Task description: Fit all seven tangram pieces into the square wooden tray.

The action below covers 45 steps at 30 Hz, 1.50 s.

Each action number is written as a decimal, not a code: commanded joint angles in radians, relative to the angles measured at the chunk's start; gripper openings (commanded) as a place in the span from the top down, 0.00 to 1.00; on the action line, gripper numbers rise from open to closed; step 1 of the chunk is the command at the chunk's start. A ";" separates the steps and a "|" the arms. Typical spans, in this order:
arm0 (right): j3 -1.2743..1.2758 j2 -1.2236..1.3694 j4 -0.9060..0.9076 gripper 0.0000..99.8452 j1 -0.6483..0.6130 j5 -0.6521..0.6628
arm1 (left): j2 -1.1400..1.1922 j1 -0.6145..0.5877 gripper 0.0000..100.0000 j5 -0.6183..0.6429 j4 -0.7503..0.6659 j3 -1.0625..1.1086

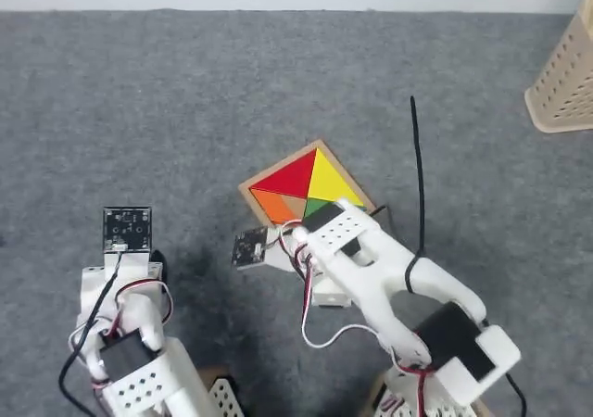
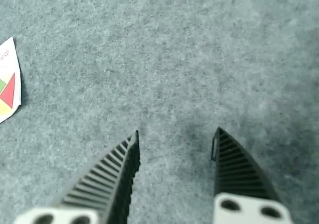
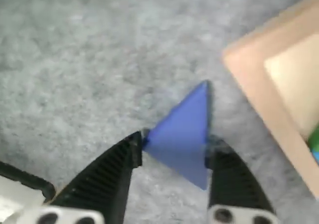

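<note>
- My right gripper (image 3: 175, 141) pinches the small blue triangular tangram piece (image 3: 183, 134). One black ribbed finger (image 3: 117, 169) meets a corner of it, and the other presses its straight edge.
- The blue piece sits just outside the rim of the square wooden tray (image 3: 251, 79), with a strip of grey carpet (image 3: 75, 59) showing between them. I cannot tell whether the piece rests on the carpet or hangs above it.
- From above, my right arm (image 1: 371, 264) lies over the tray's near corner. The tray (image 1: 321, 145) stands corner-on to me, like a diamond.
- Inside it, a large red triangle (image 1: 292, 176) and a large yellow triangle (image 1: 329, 181) meet along one edge and fill the far half. An orange piece (image 1: 267, 204) and a green piece (image 1: 316, 207) lie in the near half, with a pale tan patch between them.
- My left gripper (image 2: 177, 133) is spread wide above the carpet, well apart from the tray.
- A white card (image 2: 9, 69) printed with coloured triangles lies flat on the carpet, apart from my left fingers.
- The carpet is a short, speckled pile. The tray rim is plain light wood, and the pieces are flat and solid-coloured.
</note>
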 commanded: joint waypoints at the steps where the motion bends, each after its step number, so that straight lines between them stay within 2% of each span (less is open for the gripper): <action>1: -0.038 0.010 0.004 0.95 0.048 -0.072 | -0.011 0.005 0.78 -0.009 -0.003 -0.005; 5: -0.072 0.012 0.004 0.99 0.079 -0.146 | -0.011 0.005 0.78 -0.009 -0.003 -0.005; 11: -0.140 0.007 0.065 0.99 0.084 -0.209 | -0.011 0.005 0.78 -0.009 -0.003 -0.005; 18: -0.358 0.007 0.205 0.99 0.077 -0.210 | -0.011 0.005 0.78 -0.009 -0.003 -0.005; 24: -0.522 0.036 0.206 0.99 0.031 -0.204 | -0.011 0.006 0.78 -0.009 -0.003 -0.005; 28: -0.615 0.142 0.203 0.99 -0.012 -0.203 | -0.011 0.006 0.78 -0.009 -0.002 -0.005; 33: -0.775 0.317 0.219 0.99 -0.007 -0.207 | -0.011 0.006 0.78 -0.009 0.000 -0.005; 40: -0.818 0.392 0.255 0.98 0.033 -0.207 | -0.011 0.006 0.78 -0.009 0.002 -0.005; 45: -0.816 0.397 0.257 0.91 0.033 -0.203 | -0.011 0.006 0.78 -0.009 0.000 -0.005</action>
